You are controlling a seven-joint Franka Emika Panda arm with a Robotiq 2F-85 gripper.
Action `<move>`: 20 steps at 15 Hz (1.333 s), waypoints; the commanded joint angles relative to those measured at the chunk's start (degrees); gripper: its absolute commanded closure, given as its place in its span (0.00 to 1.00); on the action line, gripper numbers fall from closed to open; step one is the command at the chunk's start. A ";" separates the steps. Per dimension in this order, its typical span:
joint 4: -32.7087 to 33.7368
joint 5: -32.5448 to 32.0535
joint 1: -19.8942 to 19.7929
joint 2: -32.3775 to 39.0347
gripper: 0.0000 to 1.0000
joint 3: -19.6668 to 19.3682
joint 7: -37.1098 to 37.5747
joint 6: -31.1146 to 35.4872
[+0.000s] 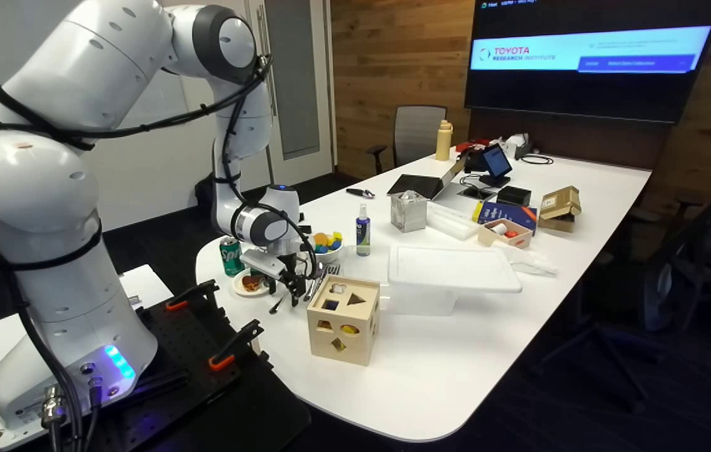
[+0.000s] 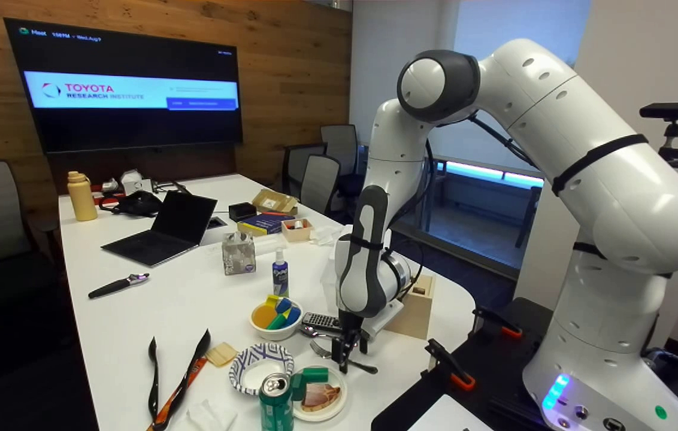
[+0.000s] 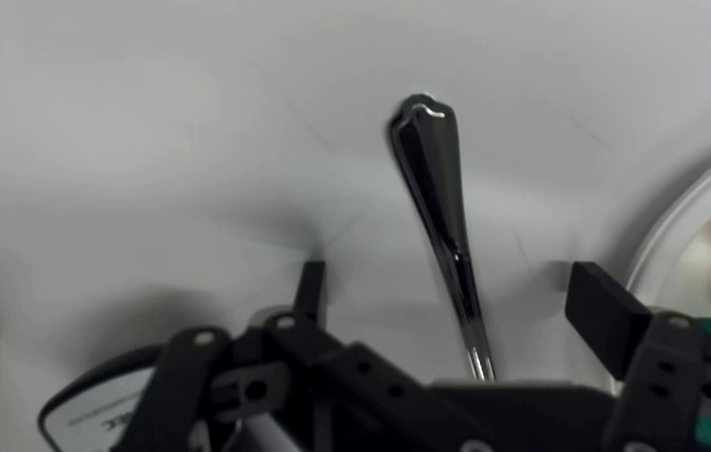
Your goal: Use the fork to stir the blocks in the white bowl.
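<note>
The fork lies on the white table; its handle (image 3: 440,188) runs between my open fingers in the wrist view, apart from both. Its lower part is hidden behind the gripper there. In an exterior view the fork handle (image 2: 368,368) sticks out past the fingers, tines on the other side. My gripper (image 3: 446,276) is open and empty, pointing down close above the table; it shows in both exterior views (image 1: 283,293) (image 2: 352,354). The white bowl (image 2: 273,334) holds coloured blocks (image 2: 277,314), yellow, orange, blue and green; bowl (image 1: 328,257) and blocks (image 1: 325,242) stand behind the gripper.
A plate (image 2: 344,400) with toy food lies beside the gripper; its rim (image 3: 663,232) shows at right. A spoon (image 2: 310,331) and remote (image 2: 322,322) lie near the fork. A wooden box with holes (image 1: 343,326), green can (image 2: 276,407), patterned bowl (image 2: 243,371) and spray bottle (image 2: 280,275) stand around.
</note>
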 commanded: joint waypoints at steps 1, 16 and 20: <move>1.20 -1.16 1.02 0.69 0.29 -0.89 0.75 0.19; 0.98 -1.18 0.10 -0.45 0.95 0.33 0.44 -0.72; -0.50 -2.69 0.67 -5.93 0.95 0.39 -0.71 -5.06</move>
